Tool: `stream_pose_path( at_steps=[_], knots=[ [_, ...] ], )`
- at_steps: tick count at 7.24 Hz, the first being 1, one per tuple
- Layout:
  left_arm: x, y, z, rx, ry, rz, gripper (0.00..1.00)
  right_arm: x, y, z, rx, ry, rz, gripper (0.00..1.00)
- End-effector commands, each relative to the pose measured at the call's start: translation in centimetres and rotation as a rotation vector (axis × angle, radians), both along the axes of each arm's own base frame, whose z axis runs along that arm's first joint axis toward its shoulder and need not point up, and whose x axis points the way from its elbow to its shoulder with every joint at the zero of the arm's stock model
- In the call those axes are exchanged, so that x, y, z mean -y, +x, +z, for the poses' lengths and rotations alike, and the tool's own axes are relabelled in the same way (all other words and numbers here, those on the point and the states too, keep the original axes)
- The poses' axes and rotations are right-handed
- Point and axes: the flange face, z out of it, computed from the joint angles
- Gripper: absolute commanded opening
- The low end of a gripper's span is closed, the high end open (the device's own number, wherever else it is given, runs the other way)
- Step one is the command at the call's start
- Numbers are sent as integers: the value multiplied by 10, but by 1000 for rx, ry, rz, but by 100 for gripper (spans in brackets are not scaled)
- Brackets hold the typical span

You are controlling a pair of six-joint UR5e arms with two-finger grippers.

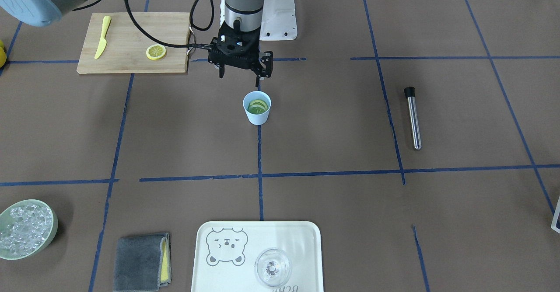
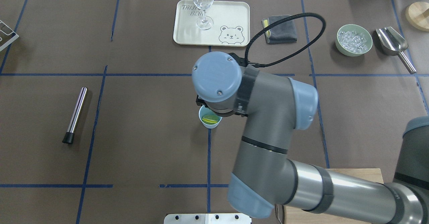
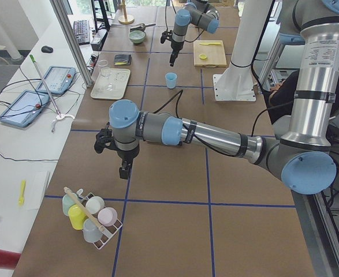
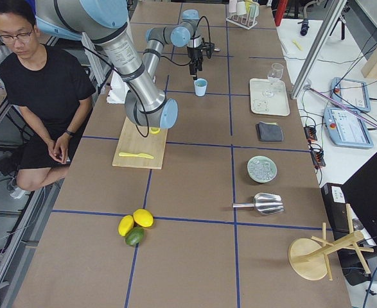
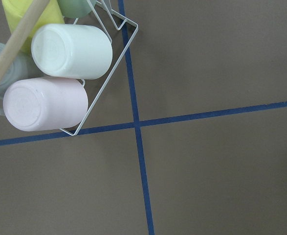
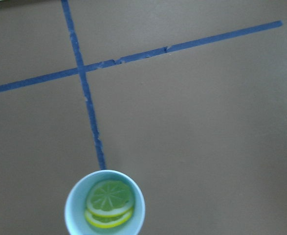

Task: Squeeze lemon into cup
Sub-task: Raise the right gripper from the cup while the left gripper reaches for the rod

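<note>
Lemon in the cup, right gripper empty above it.
Two thin round citrus slices lie flat inside the small light-blue plastic cup [image 1: 257,116]. Your right gripper [image 1: 239,74] hangs just above the cup on the robot's side, fingers spread, holding nothing. I'd lift straight up, keeping fingertips off the cup's rim so it won't tip. The left gripper [image 3: 125,168] is well away from the cup, and it is empty, though you cannot tell whether it is open.
</note>
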Motion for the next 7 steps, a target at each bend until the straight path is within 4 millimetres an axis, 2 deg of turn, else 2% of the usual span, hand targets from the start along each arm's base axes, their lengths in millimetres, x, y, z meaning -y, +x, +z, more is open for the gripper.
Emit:
stream_pose_path(
  at_steps=[1,2,3,4,5,6,7],
  knots=[
    [-1,71,-59,-18,47,64,100,9,89,35,1,58,-70,100],
    [1,122,-86,-39,26,95,100,19,129,53,-7,102,-98,100],
    [4,177,-102,-52,2,148,100,36,167,76,-22,109,-139,100],
    [-1,231,-114,-63,-35,195,100,52,199,96,-27,101,-173,100],
    [-6,277,-113,-61,-113,210,100,61,232,114,-31,102,-196,100],
    [-9,302,-101,-50,-148,243,100,67,261,133,-34,101,-226,100],
    [-11,318,-88,-39,-176,267,100,74,290,151,-19,97,-264,100]
  ],
)
